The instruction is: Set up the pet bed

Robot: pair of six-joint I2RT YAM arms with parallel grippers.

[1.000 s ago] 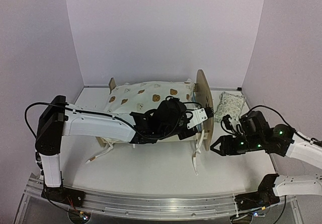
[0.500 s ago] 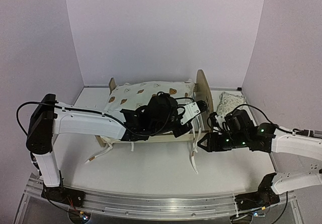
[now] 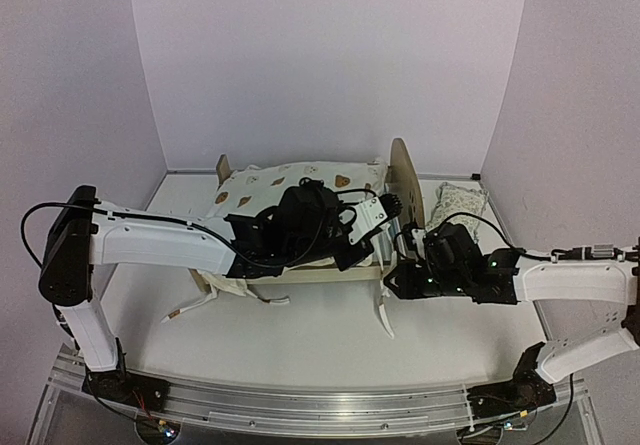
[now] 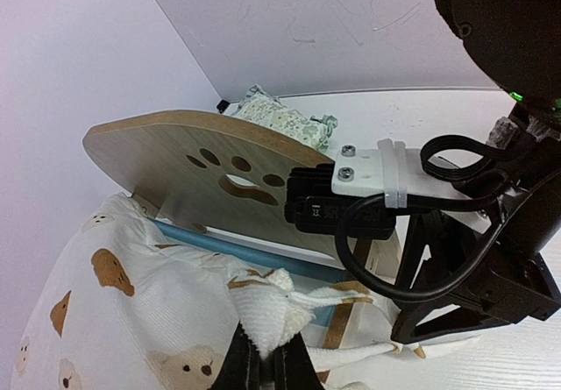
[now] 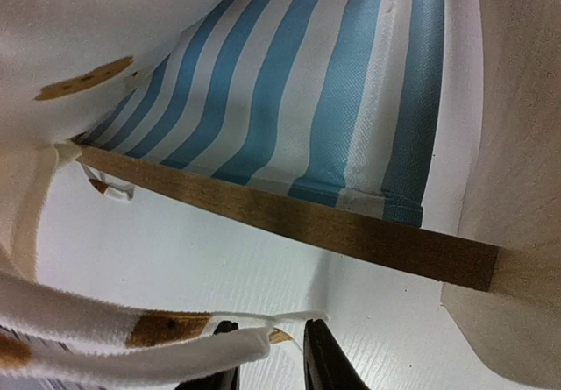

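The pet bed (image 3: 404, 187) stands mid-table, its paw-print headboard (image 4: 202, 158) on the right and its striped mattress (image 5: 289, 83) resting on the plywood side rail (image 5: 289, 219). A cream bear-print quilt (image 3: 270, 190) covers it. My left gripper (image 4: 267, 368) is shut on a bunched white corner of the quilt (image 4: 114, 302) near the headboard. My right gripper (image 5: 270, 359) is low over the table by the bed's near right corner. Its jaws are narrow but apart, with the end of a white quilt strip (image 5: 158, 342) lying between them.
A green-patterned pillow (image 3: 455, 205) lies behind the headboard at the right wall. White quilt ties (image 3: 385, 315) trail on the table in front of the bed. My right arm (image 4: 491, 258) crowds the space beside the headboard. Walls close in on three sides.
My right arm has swung left to the bed's near right corner and its jaws have narrowed. My left arm has shifted slightly left, still holding the quilt corner.
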